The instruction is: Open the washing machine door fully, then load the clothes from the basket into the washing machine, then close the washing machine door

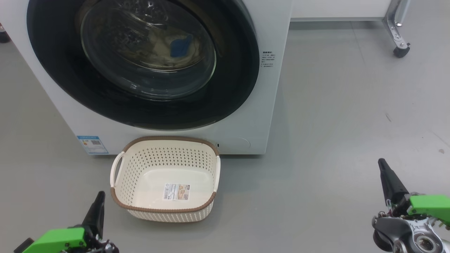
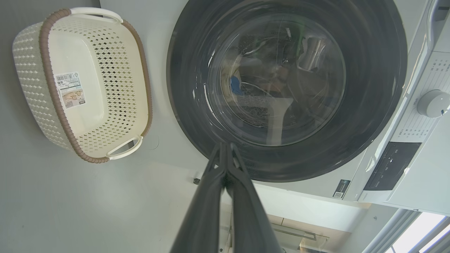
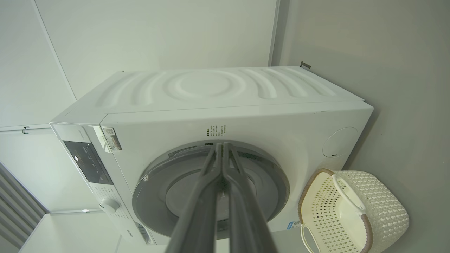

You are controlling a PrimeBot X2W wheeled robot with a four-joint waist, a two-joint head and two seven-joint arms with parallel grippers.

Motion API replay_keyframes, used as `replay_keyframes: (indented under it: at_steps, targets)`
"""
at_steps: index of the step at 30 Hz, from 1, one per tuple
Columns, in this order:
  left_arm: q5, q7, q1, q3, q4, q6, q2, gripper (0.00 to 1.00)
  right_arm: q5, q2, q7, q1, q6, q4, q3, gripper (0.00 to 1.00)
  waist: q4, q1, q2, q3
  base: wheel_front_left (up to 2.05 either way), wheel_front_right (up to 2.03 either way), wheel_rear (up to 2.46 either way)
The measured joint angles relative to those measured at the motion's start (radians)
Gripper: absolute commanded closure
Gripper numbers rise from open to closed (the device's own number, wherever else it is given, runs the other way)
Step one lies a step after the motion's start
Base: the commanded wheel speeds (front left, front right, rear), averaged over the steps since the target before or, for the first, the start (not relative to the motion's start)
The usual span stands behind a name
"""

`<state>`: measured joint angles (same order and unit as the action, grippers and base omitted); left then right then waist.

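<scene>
Nearest to the robot, the left gripper (image 1: 101,196) hangs low at 7 o'clock in the head view and the right gripper (image 1: 383,167) at 4 o'clock. Each has its two dark fingers pressed together, holding nothing and touching nothing. Just past the left one, at about 7 o'clock, the basket (image 1: 168,138) sits upright on the grey floor with nothing in it but the label on its base, its far rim close against the foot of the washer (image 1: 270,31). It looks like light, stiff plastic that would skid if nudged, and the white side handles are the sensible place to take it. Beyond it, at 11 o'clock, the door (image 1: 232,70) lies flush with the front, so it reads as shut. Through the bulging glass the clothes (image 1: 181,45) show as pale fabric with a blue patch, lying in the drum. They would be soft, light and floppy, best pinched at a bunched fold, but the glass keeps them out of reach. The door is rigid and hinged, and I'd guess its glossy black rim is slippery. The edge at 3 o'clock, by the small printed text, seems the likeliest spot to hook, though I can't make out a handle. With basket emptied and door shut, the job looks finished.
</scene>
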<state>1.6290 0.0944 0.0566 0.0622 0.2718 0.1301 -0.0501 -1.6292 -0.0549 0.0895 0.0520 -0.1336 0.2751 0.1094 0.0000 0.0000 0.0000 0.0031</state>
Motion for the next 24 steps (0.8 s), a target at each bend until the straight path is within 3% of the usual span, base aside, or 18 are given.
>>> replay_keyframes:
  at_steps: [24]
  targets:
    - [-0.001,0.004,0.000,0.003,0.000,0.000,0.002,1.00,0.002,0.003,0.008,0.000,0.000,0.000,0.008,1.00,0.000,0.0000,0.0000,0.000,0.00,0.00,0.00]
